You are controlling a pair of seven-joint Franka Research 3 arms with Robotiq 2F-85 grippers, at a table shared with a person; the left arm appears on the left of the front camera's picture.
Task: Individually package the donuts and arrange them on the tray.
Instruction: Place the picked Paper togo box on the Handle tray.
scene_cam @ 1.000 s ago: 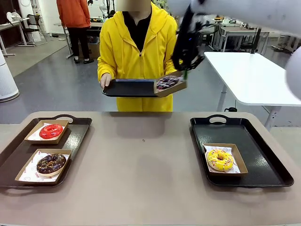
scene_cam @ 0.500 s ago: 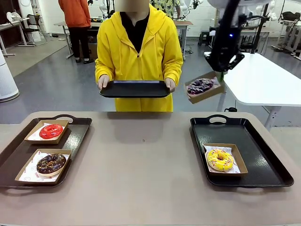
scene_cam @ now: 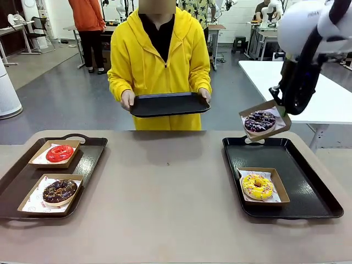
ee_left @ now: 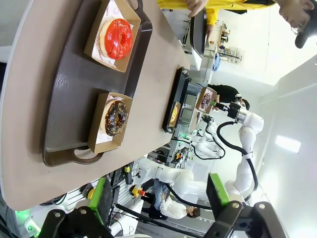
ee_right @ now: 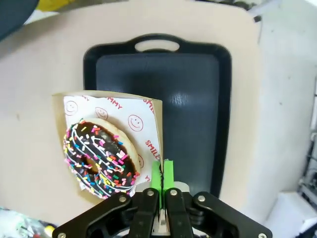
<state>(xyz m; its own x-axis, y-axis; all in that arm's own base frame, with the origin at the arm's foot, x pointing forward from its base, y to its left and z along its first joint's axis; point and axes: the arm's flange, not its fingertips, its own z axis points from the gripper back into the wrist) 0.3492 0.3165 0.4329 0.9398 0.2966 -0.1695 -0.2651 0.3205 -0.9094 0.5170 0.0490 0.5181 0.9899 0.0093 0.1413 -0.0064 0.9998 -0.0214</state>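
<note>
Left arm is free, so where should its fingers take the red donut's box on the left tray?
Grip the cardboard box by one upright side wall, coming straight down, one finger inside the rim and one outside. The red donut fills its middle, and the box lies flat on the left tray.

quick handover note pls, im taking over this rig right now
Right gripper: shut on the rim of a cardboard box carrying the purple-and-white donut, above the right tray's far end.
Left gripper: open, empty.
Done: yellow donut boxed on the right tray.
Red donut and chocolate donut sit boxed on the left tray.
Person holds an empty tray.
Still to do: set the held box down.
</note>
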